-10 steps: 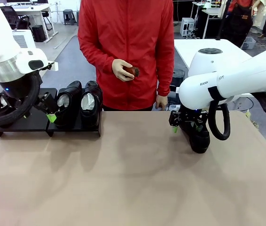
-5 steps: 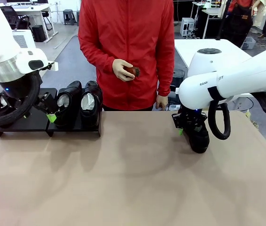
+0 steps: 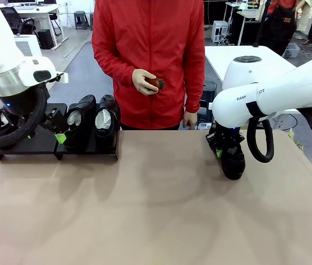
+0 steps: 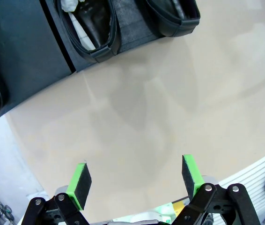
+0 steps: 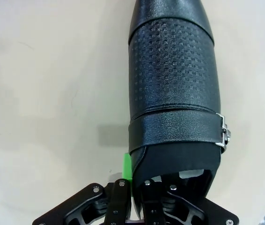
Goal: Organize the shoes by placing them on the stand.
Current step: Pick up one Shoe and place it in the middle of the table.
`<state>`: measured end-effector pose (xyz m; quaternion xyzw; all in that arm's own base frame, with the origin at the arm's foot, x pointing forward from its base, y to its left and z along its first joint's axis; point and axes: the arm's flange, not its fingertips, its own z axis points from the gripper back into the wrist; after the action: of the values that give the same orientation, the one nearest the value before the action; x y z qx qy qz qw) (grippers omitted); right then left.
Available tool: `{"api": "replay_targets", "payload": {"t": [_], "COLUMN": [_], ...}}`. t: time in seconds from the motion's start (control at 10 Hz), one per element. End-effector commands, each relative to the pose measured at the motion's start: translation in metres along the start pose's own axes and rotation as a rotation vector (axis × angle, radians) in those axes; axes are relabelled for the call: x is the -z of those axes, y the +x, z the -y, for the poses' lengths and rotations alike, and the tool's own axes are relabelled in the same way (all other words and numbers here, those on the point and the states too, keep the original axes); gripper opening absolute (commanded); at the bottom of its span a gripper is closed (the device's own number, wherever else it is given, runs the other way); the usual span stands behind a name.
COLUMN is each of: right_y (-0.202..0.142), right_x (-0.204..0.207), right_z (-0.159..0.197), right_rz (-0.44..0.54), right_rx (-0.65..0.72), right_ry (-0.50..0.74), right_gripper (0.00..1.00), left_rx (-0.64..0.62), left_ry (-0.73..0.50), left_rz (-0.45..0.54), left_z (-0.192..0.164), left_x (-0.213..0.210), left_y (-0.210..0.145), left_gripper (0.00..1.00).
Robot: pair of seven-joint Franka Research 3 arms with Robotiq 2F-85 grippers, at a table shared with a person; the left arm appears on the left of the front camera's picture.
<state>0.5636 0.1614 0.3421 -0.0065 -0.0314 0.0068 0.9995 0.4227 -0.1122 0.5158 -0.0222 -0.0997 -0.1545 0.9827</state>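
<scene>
1. A loose shoe (image 3: 234, 164) is lying on the table's (image 3: 156, 221) right side, well apart from the stand (image 3: 32, 144).
2. The right gripper (image 5: 137, 176) is pinching its collar; the left gripper (image 4: 137, 180) is hanging spread.
3. Judged step: grasping. Next: lifting and carrying it leftward.

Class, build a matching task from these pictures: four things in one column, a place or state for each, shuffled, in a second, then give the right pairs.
Things
1. left gripper
2. right gripper
3. brown brush
4. stand

Place or state
A. in the person's hand
B. jaws open over the table
C. jaws shut on the collar of a textured shoe
D. bears two shoes on its right section

Pairs: 1-B, 2-C, 3-A, 4-D
</scene>
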Motion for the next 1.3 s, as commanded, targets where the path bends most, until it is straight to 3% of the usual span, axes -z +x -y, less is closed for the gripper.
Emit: {"api": "replay_targets", "payload": {"t": [0.0, 0.2, 0.5, 0.9, 1.2], "right_y": [0.007, -0.007, -0.076, -0.176, -0.196], "right_x": [-0.001, -0.030, -0.105, -0.120, -0.100], "right_z": [0.003, -0.007, -0.047, -0.129, -0.165], "right_rz": [0.005, 0.082, 0.236, 0.203, 0.150], "right_rx": [0.018, 0.116, 0.207, 0.108, 0.080], "right_ry": [-0.050, -0.056, 0.036, 0.125, 0.140], "right_gripper": [0.00, 0.00, 0.00, 0.00, 0.00], "left_rx": [0.011, 0.011, 0.011, 0.011, 0.011], "left_ry": [0.010, 0.010, 0.010, 0.010, 0.010], "left_rz": [0.001, 0.001, 0.001, 0.001, 0.001], "left_z": [-0.002, -0.002, -0.002, -0.002, -0.002], "left_x": [0.000, 0.000, 0.000, 0.000, 0.000], "left_y": [-0.004, -0.004, -0.004, -0.004, -0.004], "left_gripper": [1.00, 1.00, 1.00, 1.00, 1.00]}}
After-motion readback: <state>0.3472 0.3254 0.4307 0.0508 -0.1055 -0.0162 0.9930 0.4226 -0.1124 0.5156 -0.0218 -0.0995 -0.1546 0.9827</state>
